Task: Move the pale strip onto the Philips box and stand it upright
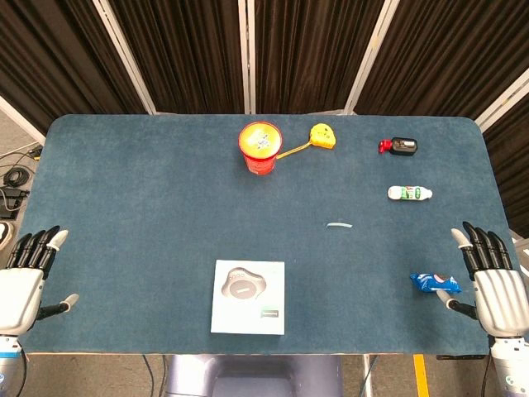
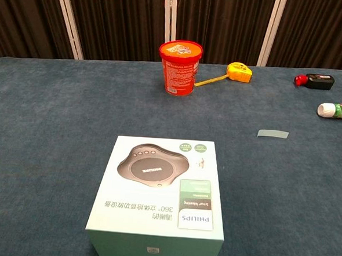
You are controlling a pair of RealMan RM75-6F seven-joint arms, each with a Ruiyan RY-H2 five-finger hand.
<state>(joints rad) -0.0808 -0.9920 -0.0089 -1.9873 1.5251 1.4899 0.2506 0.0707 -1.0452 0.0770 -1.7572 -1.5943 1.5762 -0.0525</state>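
Observation:
The pale strip (image 1: 339, 225) (image 2: 273, 134) lies flat on the blue table, right of centre. The white Philips box (image 1: 248, 296) (image 2: 158, 197) rests flat near the front edge, with a grey round device printed on its lid. My left hand (image 1: 25, 277) hovers at the front left corner, fingers spread and empty. My right hand (image 1: 489, 277) is at the front right, fingers apart and holding nothing, just right of a blue packet. Both hands are far from the strip and box. Neither hand shows in the chest view.
A red tub (image 1: 261, 148) (image 2: 180, 67) stands at the back centre, with a yellow tape measure (image 1: 322, 136) (image 2: 238, 72) beside it. A black-and-red item (image 1: 401, 146) (image 2: 314, 81), a white tube (image 1: 411, 193) (image 2: 338, 110) and a blue packet (image 1: 433, 283) lie to the right.

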